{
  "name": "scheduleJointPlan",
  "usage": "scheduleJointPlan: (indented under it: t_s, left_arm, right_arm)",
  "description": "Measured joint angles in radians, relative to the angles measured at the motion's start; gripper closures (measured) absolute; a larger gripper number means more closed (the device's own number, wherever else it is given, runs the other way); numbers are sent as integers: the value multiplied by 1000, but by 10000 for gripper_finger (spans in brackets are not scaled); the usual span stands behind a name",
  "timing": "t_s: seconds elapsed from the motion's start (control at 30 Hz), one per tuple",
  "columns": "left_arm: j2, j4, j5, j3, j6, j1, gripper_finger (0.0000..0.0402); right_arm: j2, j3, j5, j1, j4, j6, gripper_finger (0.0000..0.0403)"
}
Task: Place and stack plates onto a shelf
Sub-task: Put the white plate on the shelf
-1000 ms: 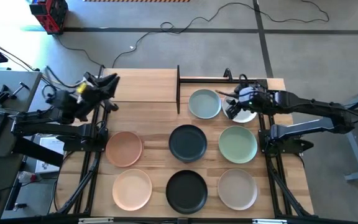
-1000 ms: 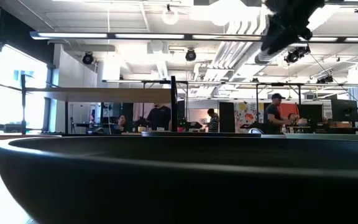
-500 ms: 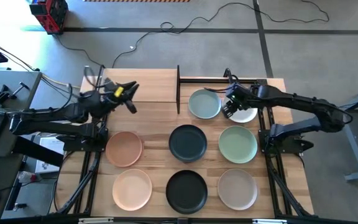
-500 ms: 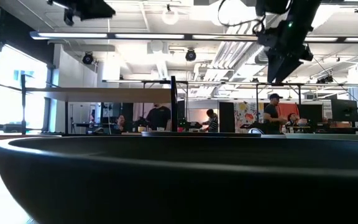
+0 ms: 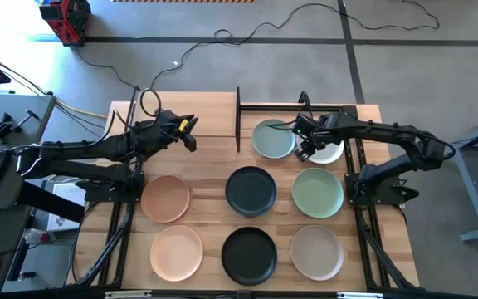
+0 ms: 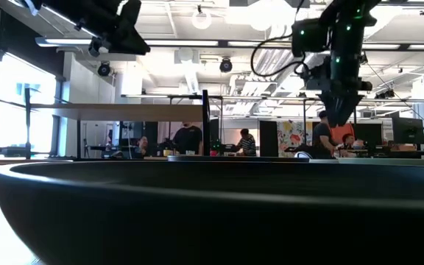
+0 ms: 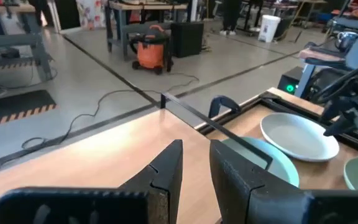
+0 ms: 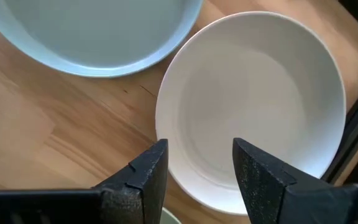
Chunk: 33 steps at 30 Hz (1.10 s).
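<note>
The right hand [image 8: 194, 171], fingers spread and empty, hangs over the white plate [image 8: 253, 99] near the worktop's far right corner, just beside the pale blue-grey plate [image 5: 273, 139]. To grip well, it should likely drop so one finger slips under the near rim and the other lands inside, then close squarely. The left hand [image 7: 194, 165], fingers slightly apart and holding nothing, hovers over the shelf [image 5: 197, 116] at the far left, which carries no plate. The plates hold nothing; six more lie nearer the front.
</note>
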Motion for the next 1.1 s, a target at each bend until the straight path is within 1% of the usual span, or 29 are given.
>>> scheduleJointPlan:
  t_s: [0.1, 0.4, 0.5, 0.67, 0.8, 1.1]
  left_arm:
    - [11, 2, 24, 0, -10, 12, 330]
    - [25, 1, 28, 0, -42, 33, 330]
    - [25, 1, 28, 0, -43, 33, 330]
    - [24, 1, 28, 0, -42, 33, 330]
    - [24, 1, 28, 0, -42, 32, 330]
    - [24, 1, 28, 0, -42, 32, 330]
  right_arm:
    - [36, 0, 0, 0, 9, -27, 243]
    - [162, 0, -21, 1, 19, -37, 243]
    - [191, 0, -52, 1, 27, -45, 243]
    - [223, 0, -72, 3, 40, -45, 243]
    - [237, 0, -113, 3, 56, -46, 243]
    - [283, 0, -107, 8, 89, -63, 243]
